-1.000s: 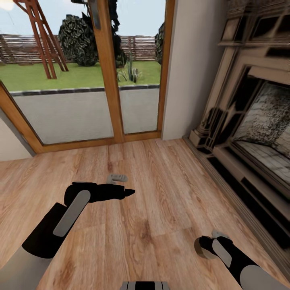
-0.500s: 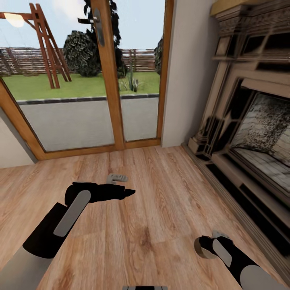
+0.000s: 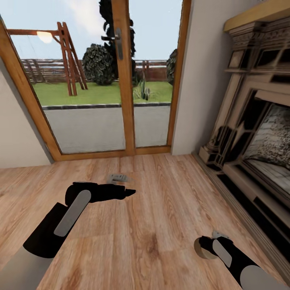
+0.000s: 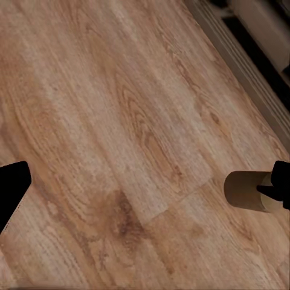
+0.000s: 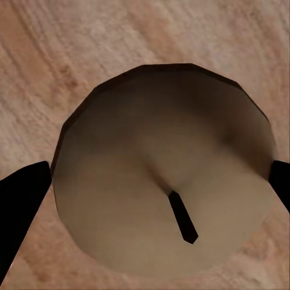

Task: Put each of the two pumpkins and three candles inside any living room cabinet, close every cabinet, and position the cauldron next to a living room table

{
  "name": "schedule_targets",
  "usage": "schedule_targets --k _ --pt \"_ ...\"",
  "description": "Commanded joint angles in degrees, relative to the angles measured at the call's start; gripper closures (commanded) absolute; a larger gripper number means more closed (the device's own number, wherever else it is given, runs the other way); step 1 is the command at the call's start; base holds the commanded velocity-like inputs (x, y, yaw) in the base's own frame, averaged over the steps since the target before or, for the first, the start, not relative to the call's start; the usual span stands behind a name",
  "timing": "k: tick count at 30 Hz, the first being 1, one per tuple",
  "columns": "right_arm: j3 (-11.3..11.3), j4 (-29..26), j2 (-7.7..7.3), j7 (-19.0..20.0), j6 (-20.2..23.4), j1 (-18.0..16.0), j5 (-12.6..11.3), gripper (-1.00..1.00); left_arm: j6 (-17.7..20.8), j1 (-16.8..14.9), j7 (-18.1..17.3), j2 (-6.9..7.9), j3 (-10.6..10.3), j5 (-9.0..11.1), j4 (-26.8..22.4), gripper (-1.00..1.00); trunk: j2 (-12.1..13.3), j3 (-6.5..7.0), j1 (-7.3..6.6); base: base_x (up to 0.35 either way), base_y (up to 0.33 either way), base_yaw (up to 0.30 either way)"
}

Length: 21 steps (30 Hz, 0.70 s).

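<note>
The candle (image 5: 166, 193) sits clamped between my right gripper's (image 3: 206, 246) fingers: in the right wrist view its round tan top with a short dark wick lies straight ahead of the camera, a black fingertip (image 5: 21, 208) pressed at each side. In the head view the candle shows as a tan disc at the end of my right arm, low over the wooden floor (image 3: 161, 209). The left wrist view catches the same candle from the side, a stubby cylinder (image 4: 244, 190) with a dark finger against it.

My left gripper (image 3: 125, 192) reaches forward and inward, well apart from the right one, its dark tip pointing toward the right. Its fingers are wide apart; nothing is between them.

The small grey piece at the left gripper is part of the gripper itself. Further ahead stands a wooden-framed glass door (image 3: 125, 80), and off my right side runs a dark carved fireplace (image 3: 257, 133).
</note>
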Motion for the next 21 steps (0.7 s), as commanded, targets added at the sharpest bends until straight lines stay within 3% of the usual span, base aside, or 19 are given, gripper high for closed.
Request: schedule_targets --k 1,21 --pt "0.52 -0.15 -0.08 -0.49 0.21 0.0 -0.58 1.0 0.1 -0.07 0.6 0.03 -0.09 0.57 -0.03 -1.0 -0.01 0.14 -0.03 0.0 0.0 0.265" --pt "0.51 -0.12 -0.03 -0.49 0.18 0.0 -0.59 1.0 0.1 -0.01 0.61 0.01 0.08 0.94 -0.01 -1.0 0.26 3.74 -0.55 0.0 0.0 0.264"
